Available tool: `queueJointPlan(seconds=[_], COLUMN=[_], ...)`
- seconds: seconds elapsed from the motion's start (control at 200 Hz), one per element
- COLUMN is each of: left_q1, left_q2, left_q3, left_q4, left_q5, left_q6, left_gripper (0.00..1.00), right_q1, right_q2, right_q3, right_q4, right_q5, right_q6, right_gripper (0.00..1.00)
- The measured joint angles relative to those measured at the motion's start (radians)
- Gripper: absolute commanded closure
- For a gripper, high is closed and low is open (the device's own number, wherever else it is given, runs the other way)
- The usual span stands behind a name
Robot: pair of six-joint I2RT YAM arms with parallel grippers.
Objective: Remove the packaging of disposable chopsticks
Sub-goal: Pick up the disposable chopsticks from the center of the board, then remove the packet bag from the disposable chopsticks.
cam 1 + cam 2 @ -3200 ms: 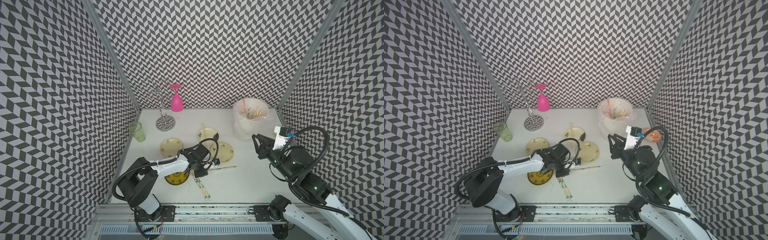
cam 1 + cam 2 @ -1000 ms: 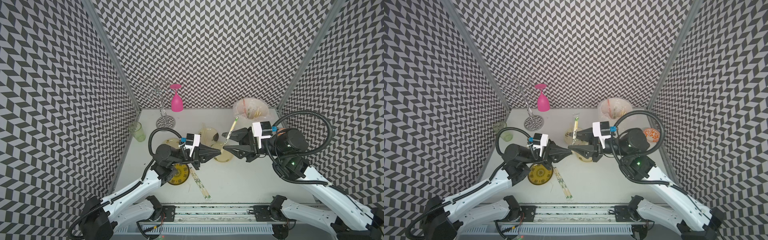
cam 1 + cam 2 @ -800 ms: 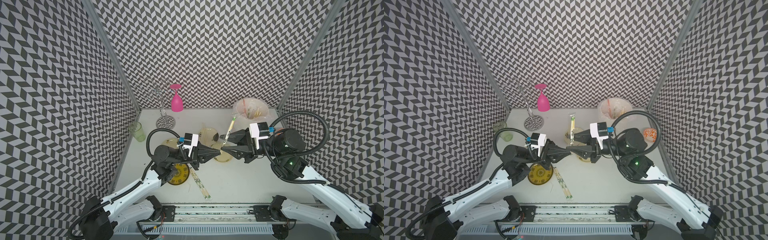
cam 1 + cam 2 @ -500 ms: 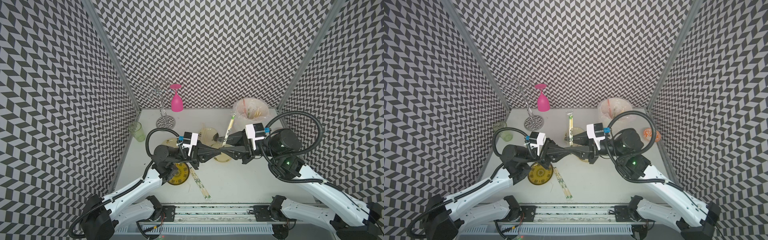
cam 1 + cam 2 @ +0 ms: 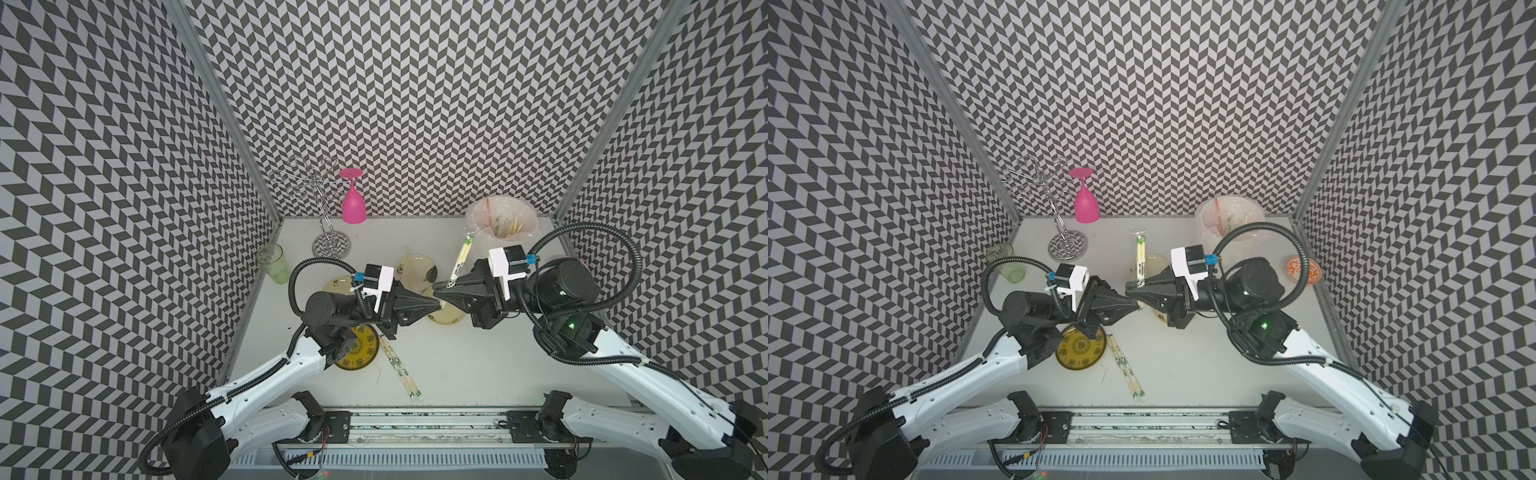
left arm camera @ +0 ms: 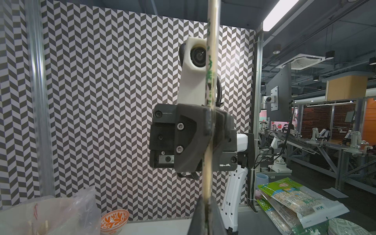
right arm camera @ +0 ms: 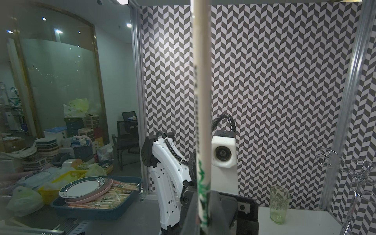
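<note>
A pair of disposable chopsticks in its clear packaging (image 5: 460, 259) (image 5: 1140, 259) stands nearly upright in mid-air above the plates. My left gripper (image 5: 436, 304) (image 5: 1136, 307) is shut on its lower end. Tip to tip with it, my right gripper (image 5: 438, 287) (image 5: 1130, 286) is shut on the same pair just above. In the left wrist view the packaging (image 6: 211, 81) rises from my left gripper (image 6: 205, 203) through the right one's jaws. The right wrist view has my right gripper (image 7: 203, 195) clamped at the green print of the packaging (image 7: 201, 101). A second packaged pair (image 5: 401, 365) lies on the table.
Below the grippers sit small plates, among them a yellow patterned plate (image 5: 357, 353) and one with bare sticks (image 5: 411, 268). A bag-lined bin (image 5: 503, 218) stands back right, an orange bowl (image 5: 1302, 268) by the right wall. Pink goblet (image 5: 353, 203), wire rack (image 5: 328, 241) and green glass (image 5: 272, 262) stand back left.
My right gripper has moved left up to the left gripper's tip and shut on the packaged pair, having stood open before. The left arm has lifted the pair well up from the table.
</note>
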Motion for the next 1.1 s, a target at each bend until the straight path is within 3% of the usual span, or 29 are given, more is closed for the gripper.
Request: queueJointPlan(seconds=[0.045, 0.085, 0.23, 0.411, 0.586, 0.746, 0.866, 1.016, 1.096], left_q1=[0.001, 0.002, 0.007, 0.017, 0.019, 0.019, 0.025, 0.032, 0.040], left_q2=[-0.003, -0.013, -0.075, -0.084, -0.048, 0.035, 0.120, 0.160, 0.161], left_q3=[0.000, 0.000, 0.056, 0.326, 0.501, 0.599, 0.668, 0.684, 0.684], left_q4=[-0.006, -0.030, -0.271, -0.646, -0.777, -0.821, -0.852, -0.863, -0.859], left_q5=[-0.005, -0.014, -0.063, -0.143, -0.145, -0.121, -0.068, -0.016, 0.007], left_q6=[0.005, 0.024, 0.171, 0.366, 0.425, 0.414, 0.378, 0.335, 0.315], left_gripper=[0.16, 0.08, 0.04, 0.04, 0.10, 0.23, 0.35, 0.60, 0.63], right_q1=[0.000, 0.000, 0.000, 0.000, 0.000, 0.000, 0.000, 0.000, 0.000], right_q2=[-0.005, -0.013, -0.042, -0.073, -0.117, -0.149, -0.158, -0.174, -0.177], right_q3=[-0.002, -0.002, 0.015, 0.019, -0.057, -0.111, -0.113, -0.114, -0.114], right_q4=[-0.005, -0.021, -0.122, -0.274, -0.369, -0.430, -0.462, -0.476, -0.481], right_q5=[0.030, 0.067, 0.218, 0.325, 0.329, 0.289, 0.263, 0.237, 0.230], right_q6=[-0.001, -0.007, -0.040, -0.083, -0.088, -0.086, -0.087, -0.092, -0.095], right_gripper=[1.00, 1.00, 1.00, 1.00, 1.00, 1.00, 1.00, 1.00, 1.00])
